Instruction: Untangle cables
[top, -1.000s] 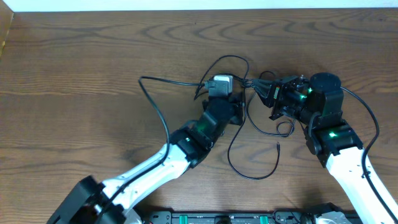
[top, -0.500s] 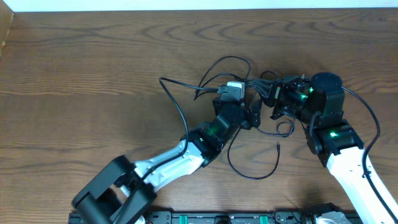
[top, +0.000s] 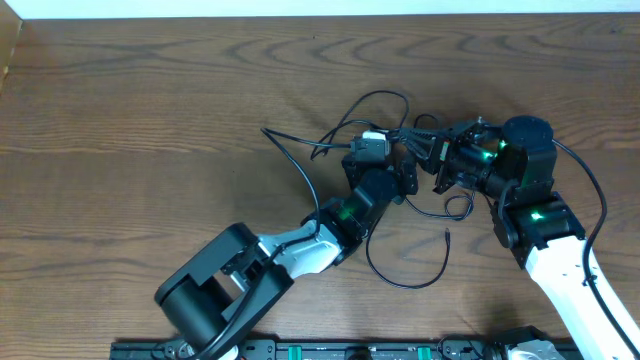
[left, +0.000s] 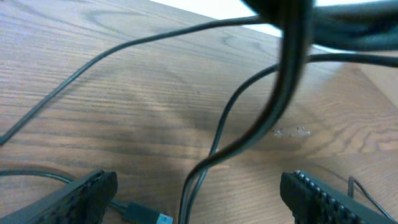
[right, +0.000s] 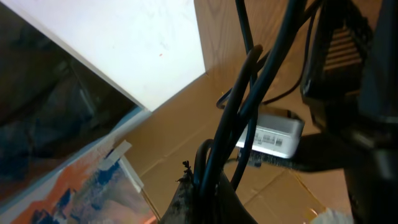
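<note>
**Left gripper** (left: 198, 190): fingers spread wide, nothing pinched. The black cables (left: 291, 56) cross the gap between the fingers, just ahead of them, above the wooden table (top: 150, 120).

**Right gripper** (right: 204, 190): jaws pressed together, pinching a bundle of the black cables, which rises from the fingertips. Loose loops lie on the table between both arms.

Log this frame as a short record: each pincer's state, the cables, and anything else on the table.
left pincer: open, a cord passing between its fingers, nothing gripped
right pincer: shut on a bunch of cables
cable layout: black, tangled between the two pincers
other: nothing
surface: wooden table
</note>
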